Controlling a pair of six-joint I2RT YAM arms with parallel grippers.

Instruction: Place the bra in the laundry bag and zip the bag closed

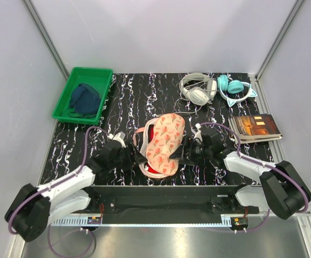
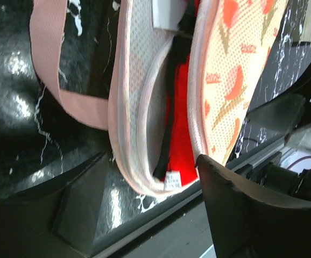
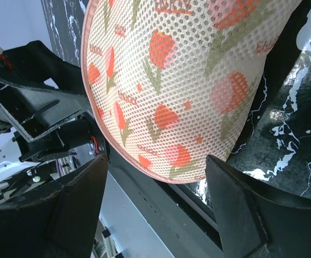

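Laundry bag (image 1: 165,141) lies at the middle of the near edge of the counter (image 1: 145,97), printed lid tilted up, mouth partly agape. Bra (image 1: 154,171) is inside: red shows at the bag's near rim and again at its far rim. Left fingers (image 1: 126,154) are at the bag's left side and right fingers (image 1: 189,151) at its right side, both low over the counter. Green tray (image 1: 64,105) holding dark blue garment (image 1: 85,99) is in the far left corner. 2 sets lie along the far edge toward the right corner: white headphones (image 1: 197,88) and teal headphones (image 1: 233,88). Book (image 1: 255,127) is by the right edge.

Left wrist: fingers apart, nothing clamped. The bag's near rim lies between them. Cannot tell whether 1 tip touches the printed lid or is just beside it. Red cup and dark strap sit between the white mesh lining and the lid. Pink strap loop (image 2: 53,80) trails on the counter beside the bag. Zip is open here; slider not located.

Right wrist: fingers apart, printed mesh lid between them, no clear contact.

Handling, as judged: the bag is light, soft mesh and likely to buckle or slide on the glossy counter if pulled from 1 side. The edged rim looks firmest. Pin the rim near the zip end with 1 set of fingers and pinch the slider tab with the other. Exposed red fabric could snag the teeth.
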